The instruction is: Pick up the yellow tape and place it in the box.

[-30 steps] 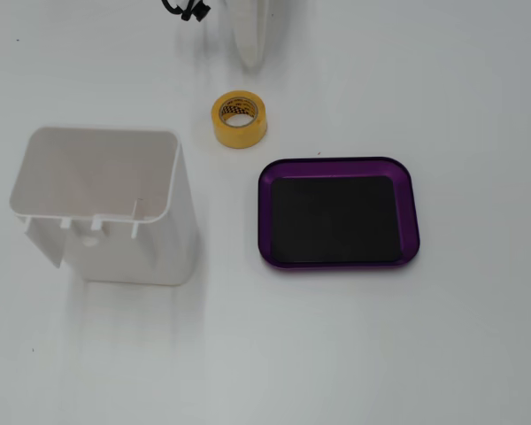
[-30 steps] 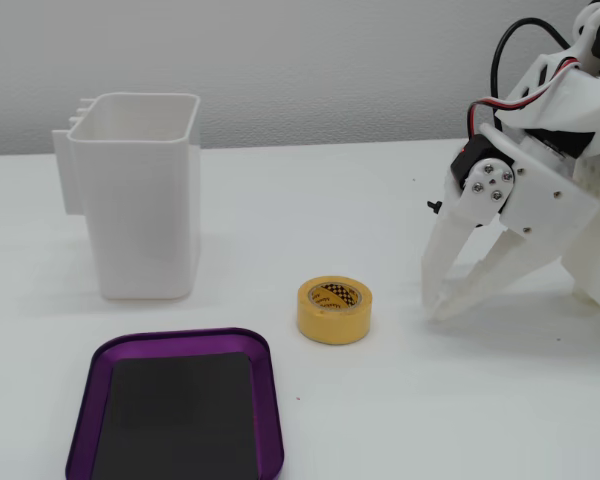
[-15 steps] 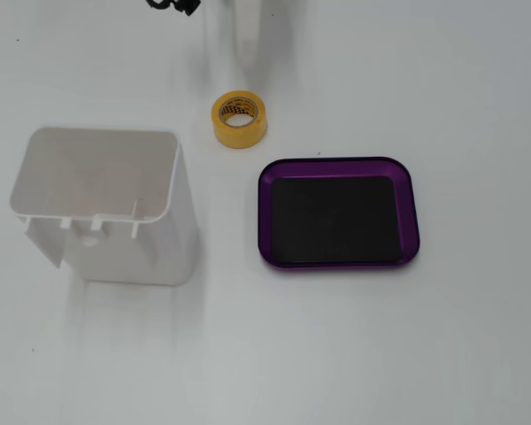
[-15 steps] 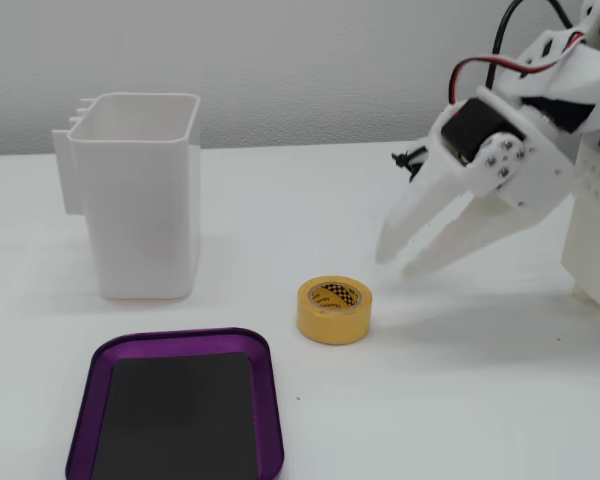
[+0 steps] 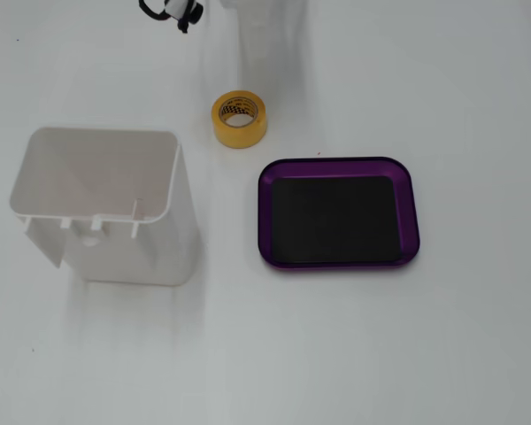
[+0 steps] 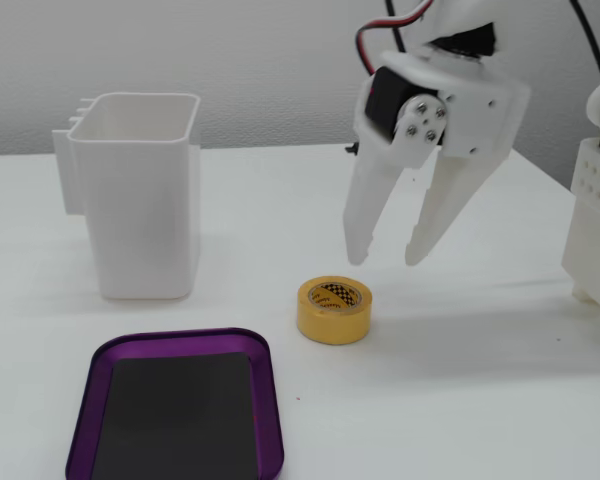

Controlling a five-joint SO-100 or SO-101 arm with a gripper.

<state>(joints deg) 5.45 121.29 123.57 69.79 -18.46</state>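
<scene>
The yellow tape (image 6: 335, 309) lies flat on the counter (image 6: 480, 400) beside the box (image 6: 274, 400); the spread jaws hovering above it could straddle badly and shove it away.

A white table (image 6: 280, 200) stands against a plain pale wall (image 6: 230, 60).
</scene>
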